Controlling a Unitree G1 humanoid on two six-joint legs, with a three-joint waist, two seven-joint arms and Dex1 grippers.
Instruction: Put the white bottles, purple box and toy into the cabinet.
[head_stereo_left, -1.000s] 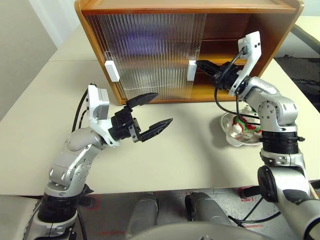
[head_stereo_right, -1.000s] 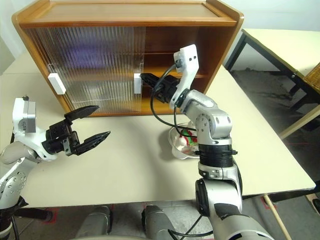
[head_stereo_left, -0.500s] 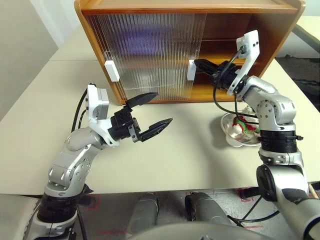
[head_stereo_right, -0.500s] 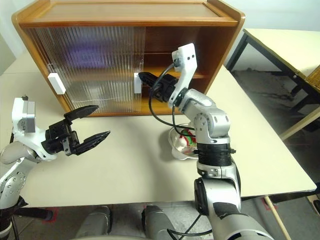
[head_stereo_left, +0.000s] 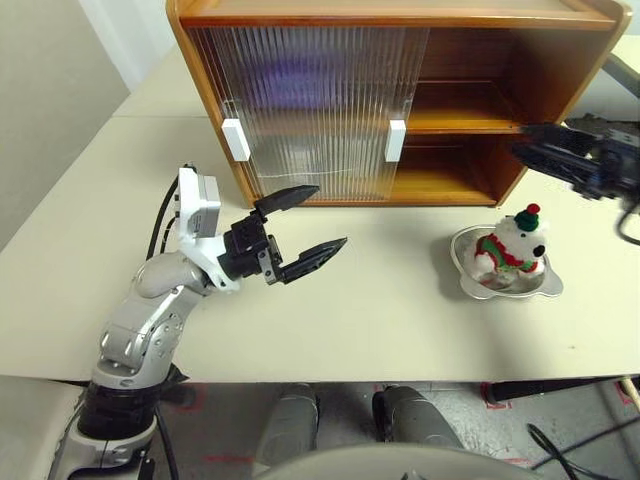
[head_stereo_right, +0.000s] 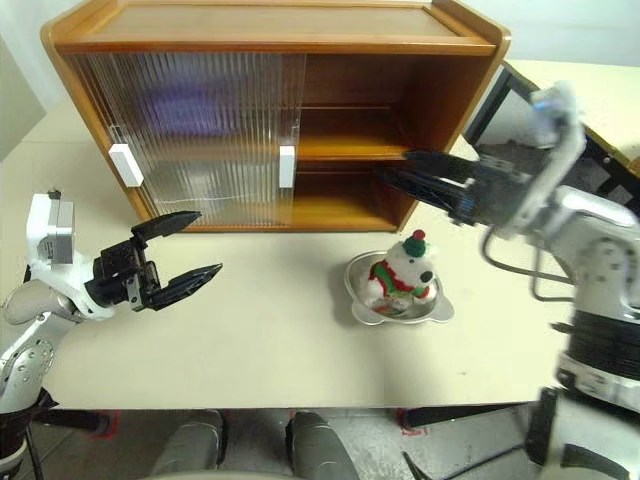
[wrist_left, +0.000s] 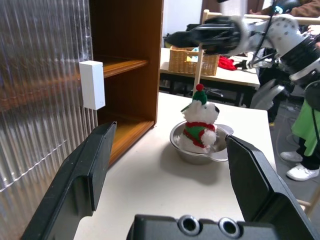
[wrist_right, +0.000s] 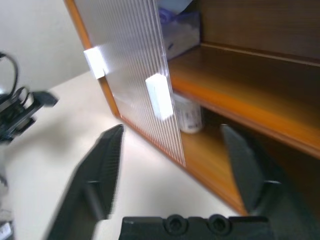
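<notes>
Behind cabinet (wrist_right: 280, 95) door — white bottle (wrist_right: 188, 116), label print unreadable.

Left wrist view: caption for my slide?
Open left gripper faces the toy sitting in a metal dish beside the cabinet.

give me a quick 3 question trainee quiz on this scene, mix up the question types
1. True or false: the toy sits inside the metal dish on the table.
2. Multiple choice: where is the white bottle? A) on the table beside the dish B) on the cabinet's lower shelf, behind the sliding door C) held by the left gripper
3. Fill in: the purple box rests on the cabinet's ______ shelf.

Key: 1 true. 2 B. 3 upper. For reference, the left gripper and the right gripper both have open jaws and hold nothing.
</notes>
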